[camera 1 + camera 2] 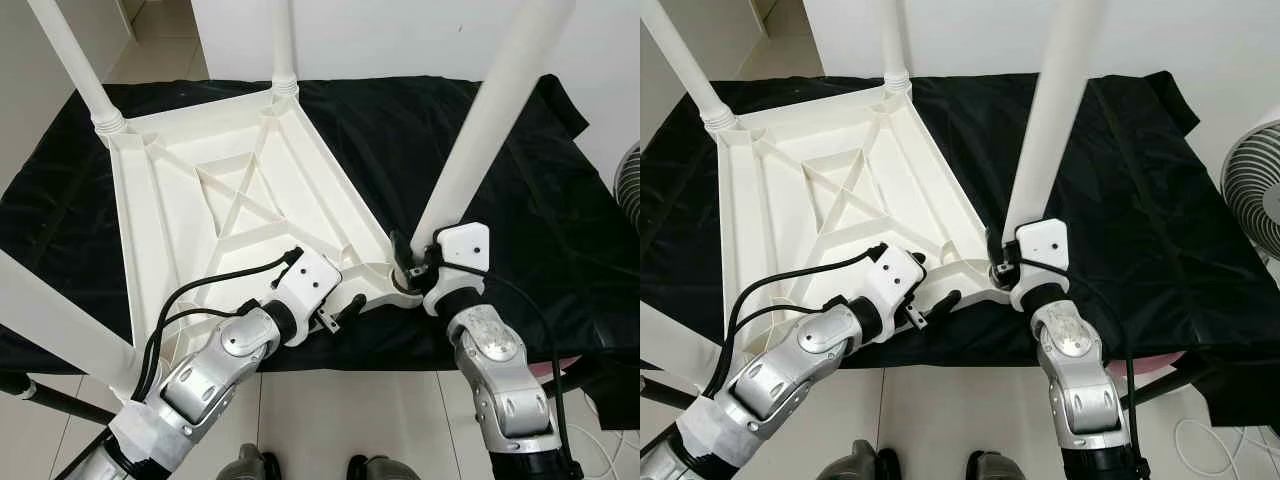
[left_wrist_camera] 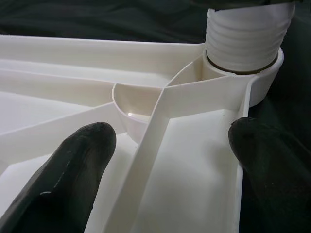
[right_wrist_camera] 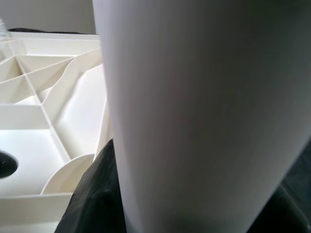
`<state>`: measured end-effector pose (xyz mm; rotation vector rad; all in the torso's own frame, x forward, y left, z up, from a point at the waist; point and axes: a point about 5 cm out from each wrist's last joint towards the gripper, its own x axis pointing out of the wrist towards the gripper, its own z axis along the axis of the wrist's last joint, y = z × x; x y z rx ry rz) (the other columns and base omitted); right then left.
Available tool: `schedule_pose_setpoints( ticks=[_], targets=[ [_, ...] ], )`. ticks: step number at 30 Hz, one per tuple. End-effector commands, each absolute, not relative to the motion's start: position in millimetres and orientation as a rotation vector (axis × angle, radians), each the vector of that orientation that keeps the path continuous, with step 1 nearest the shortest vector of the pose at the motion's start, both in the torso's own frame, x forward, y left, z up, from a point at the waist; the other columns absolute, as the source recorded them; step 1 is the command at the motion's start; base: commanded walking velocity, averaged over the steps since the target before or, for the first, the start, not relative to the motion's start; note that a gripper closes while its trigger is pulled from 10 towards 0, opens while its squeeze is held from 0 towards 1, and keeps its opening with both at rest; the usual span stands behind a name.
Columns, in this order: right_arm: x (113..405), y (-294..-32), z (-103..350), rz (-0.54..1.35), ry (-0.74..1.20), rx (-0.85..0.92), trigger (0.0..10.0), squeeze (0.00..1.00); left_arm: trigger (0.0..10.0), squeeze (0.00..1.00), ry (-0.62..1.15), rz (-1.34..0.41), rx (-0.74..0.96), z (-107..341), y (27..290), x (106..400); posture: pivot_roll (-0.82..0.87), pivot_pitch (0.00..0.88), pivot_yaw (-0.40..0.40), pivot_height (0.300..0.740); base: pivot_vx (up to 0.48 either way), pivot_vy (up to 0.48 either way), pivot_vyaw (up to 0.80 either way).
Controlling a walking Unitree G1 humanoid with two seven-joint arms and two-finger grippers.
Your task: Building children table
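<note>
1. The white plastic tabletop lies upside down on a black cloth, its ribbed underside facing up and four white legs rising from its corners.
2. The near-right leg stands in its corner socket, with its ridged base seated in the round collar.
3. The right gripper is clamped around the base of that leg, just above the socket; in the right wrist view the leg sits close between its black fingers.
4. The left gripper rests at the tabletop's near edge, just left of the same socket, its fingers spread apart and straddling a rib and the rim without gripping anything.
5. A fan stands beyond the cloth's right edge, well away from the right gripper.
</note>
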<state>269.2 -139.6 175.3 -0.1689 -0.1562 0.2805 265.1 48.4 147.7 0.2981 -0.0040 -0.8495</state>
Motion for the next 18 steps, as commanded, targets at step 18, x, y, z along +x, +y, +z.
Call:
schedule_pose_setpoints(
  ticks=[18],
  targets=[
    [270, -154, 144, 0.430, -0.065, -0.184, 10.0, 0.00, 10.0, 0.00, 0.040, -1.111, 0.331, 140, 37, 256, -0.13, 0.111, 0.059, 0.740, 0.000, 0.000, 0.00]
  ],
)
